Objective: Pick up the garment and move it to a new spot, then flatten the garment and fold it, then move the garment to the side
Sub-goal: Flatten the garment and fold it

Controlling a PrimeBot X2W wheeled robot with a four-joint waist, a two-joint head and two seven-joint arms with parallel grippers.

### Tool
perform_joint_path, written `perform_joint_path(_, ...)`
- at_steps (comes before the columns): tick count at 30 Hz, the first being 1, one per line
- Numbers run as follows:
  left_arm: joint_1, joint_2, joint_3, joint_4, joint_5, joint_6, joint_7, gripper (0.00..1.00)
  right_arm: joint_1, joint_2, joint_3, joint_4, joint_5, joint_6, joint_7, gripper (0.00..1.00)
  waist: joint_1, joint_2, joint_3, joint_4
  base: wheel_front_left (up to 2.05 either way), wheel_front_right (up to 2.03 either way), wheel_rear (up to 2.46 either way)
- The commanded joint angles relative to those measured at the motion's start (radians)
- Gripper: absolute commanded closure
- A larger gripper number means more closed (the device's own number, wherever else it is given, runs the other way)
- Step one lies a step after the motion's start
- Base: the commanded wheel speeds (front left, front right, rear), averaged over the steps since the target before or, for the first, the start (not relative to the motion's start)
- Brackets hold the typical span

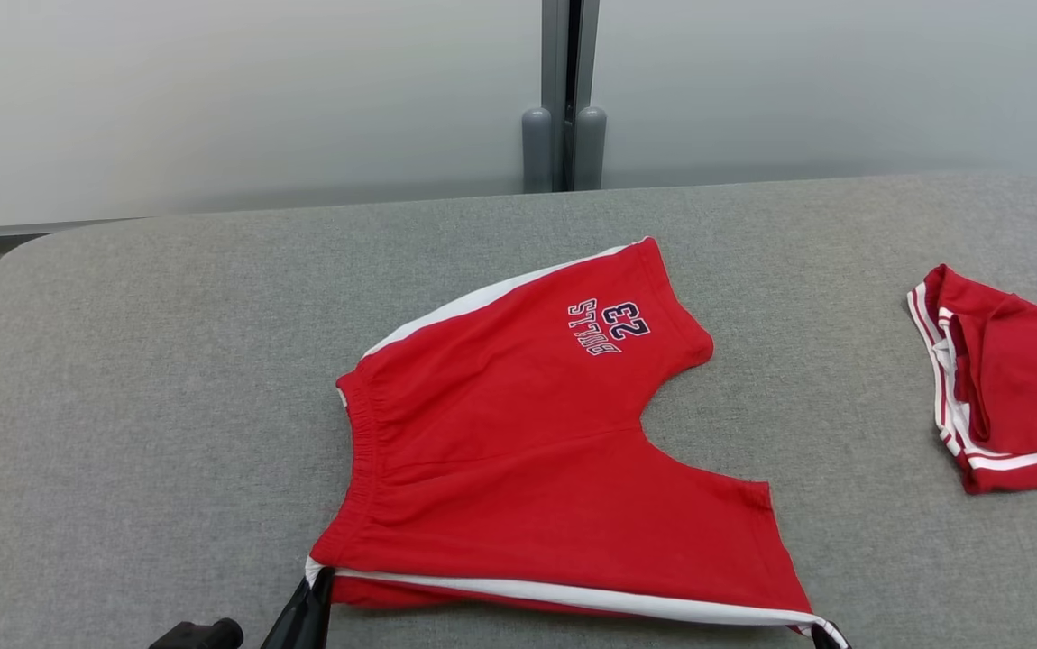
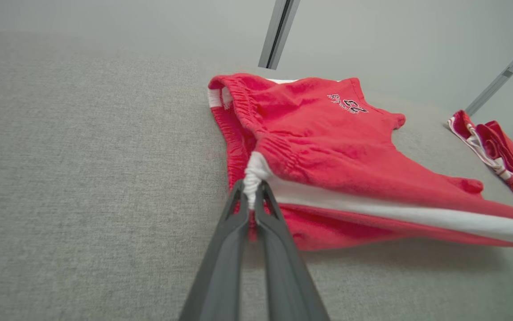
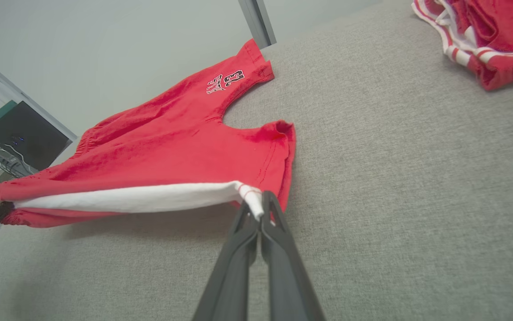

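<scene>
**A:** A grey fabric-covered table (image 1: pixel 122 406) with a pale wall (image 1: pixel 212 90) behind it; the red shorts (image 1: pixel 518 433) lie near the middle, printed number up, one leg reaching toward the wall; where do the arms stand?

**B:** The left gripper (image 2: pixel 253 189) is closed tight on the near waistband corner, with the end of the white stripe (image 2: pixel 395 214) bunched between its fingers; the right gripper (image 3: pixel 262 206) is pinched shut on the other end of that stripe, at the near leg's hem; the near edge hangs lifted and stretched between them, while the far half rests on the table.

**A:** So what could spoil it from here?

**B:** Both holds are thin pinches at the very corners; I judge that a hard pull apart could slip one corner free, and that side would drop in a crumple; an uneven pull would skew the cloth, so any fold would land crooked.

**A:** Anything nearby to mind?

**B:** A second red garment (image 1: pixel 1023 397) sits toward the table's right side, well apart; a wide carry that way could drag one over the other; a lift too low might also rumple the far leg against the fabric.
</scene>
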Motion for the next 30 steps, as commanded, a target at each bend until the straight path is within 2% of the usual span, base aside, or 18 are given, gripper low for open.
perform_joint_path(1, 0.009, 0.011, 0.007, -0.011, -0.006, 0.009, 0.004, 1.00, 0.008, 0.000, -0.009, -0.013, -0.005, -0.002, 0.006, 1.00, 0.0000, -0.0001, -0.001, -0.002, 0.00, 0.00, 0.00)
perform_joint_path(8, -0.016, 0.008, -0.001, -0.067, -0.009, 0.023, 0.037, 1.00, -0.028, 0.000, -0.033, -0.051, -0.015, -0.002, 0.046, 1.00, 0.0000, -0.0001, 0.012, 0.001, 0.00, 0.00, 0.00)
perform_joint_path(12, -0.078, 0.008, 0.008, -0.061, -0.021, 0.013, 0.034, 1.00, -0.121, -0.036, -0.045, -0.030, -0.014, -0.002, 0.046, 1.00, 0.0000, -0.0001, 0.051, 0.015, 0.00, 0.00, 0.00)
perform_joint_path(20, -0.303, -0.006, 0.026, 0.015, -0.071, -0.032, -0.001, 1.00, -0.468, -0.137, -0.018, 0.064, -0.015, -0.002, 0.067, 1.00, 0.0000, -0.0001, 0.195, 0.064, 0.00, 0.00, 0.00)
perform_joint_path(25, -0.457, -0.015, 0.009, 0.089, -0.085, -0.055, -0.018, 1.00, -0.735, -0.203, 0.034, 0.183, 0.016, -0.002, 0.083, 1.00, 0.0000, -0.0001, 0.299, 0.098, 0.00, 0.00, 0.00)
perform_joint_path(26, -0.457, -0.015, 0.009, 0.089, -0.085, -0.055, -0.018, 1.00, -0.735, -0.203, 0.034, 0.183, 0.016, -0.002, 0.083, 1.00, 0.0000, -0.0001, 0.299, 0.098, 0.00, 0.00, 0.00)
perform_joint_path(30, -0.573, -0.026, -0.014, 0.155, -0.094, -0.067, -0.032, 1.00, -0.930, -0.244, 0.084, 0.305, 0.041, -0.002, 0.084, 1.00, 0.0000, -0.0001, 0.375, 0.132, 0.00, 0.00, 0.00)
